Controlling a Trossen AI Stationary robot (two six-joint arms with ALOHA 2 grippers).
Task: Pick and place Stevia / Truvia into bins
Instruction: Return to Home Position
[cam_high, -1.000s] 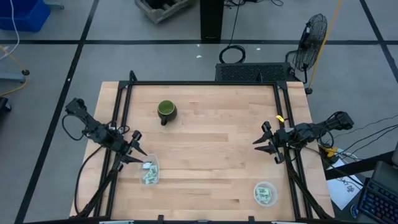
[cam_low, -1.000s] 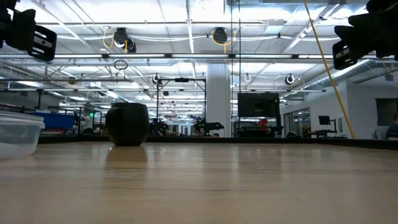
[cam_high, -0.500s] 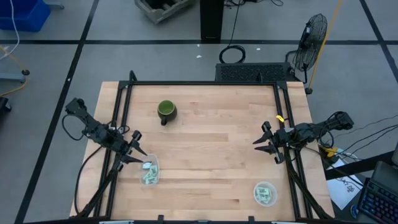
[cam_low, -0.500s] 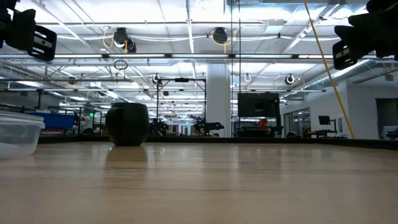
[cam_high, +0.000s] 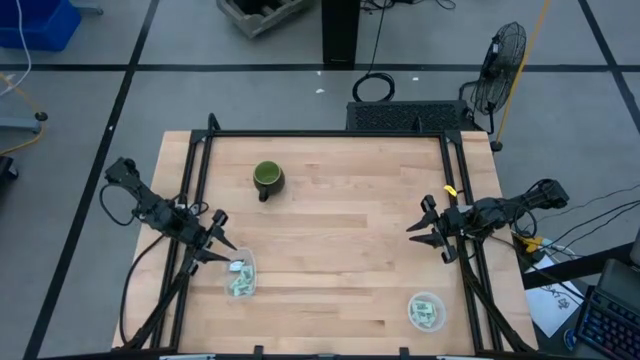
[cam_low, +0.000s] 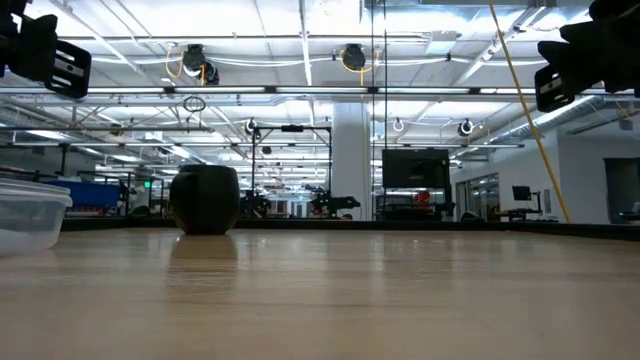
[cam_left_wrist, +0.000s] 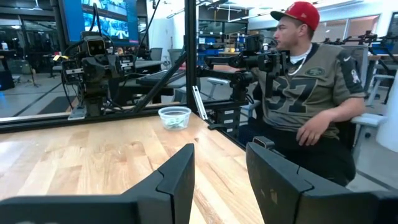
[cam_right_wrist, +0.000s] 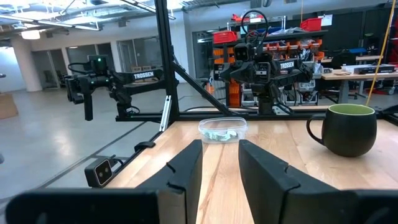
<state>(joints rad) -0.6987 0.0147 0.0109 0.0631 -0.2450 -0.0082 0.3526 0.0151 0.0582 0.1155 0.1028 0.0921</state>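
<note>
nothing has moved: left hand (cam_high: 225, 238) and right hand (cam_high: 424, 230) spread, empty; packets (cam_high: 238, 286) indistinct inside bins (cam_high: 254, 272).

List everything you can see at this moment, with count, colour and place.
Table: one, light wood, black frame.
Tubs: two, clear. The left tub is beside the left gripper; the right tub is near the table's lower right corner in the high view.
Sweetener packets: pale green and white, inside both tubs; count unreadable, none seen loose.
Mug: one, dark green, upper left part of the table.
Fan: one, black, on the floor beyond the table.
Person: one, seated beside the table, red cap.
Left gripper: open, empty, at the left edge.
Right gripper: open, empty, at the right edge.
</note>
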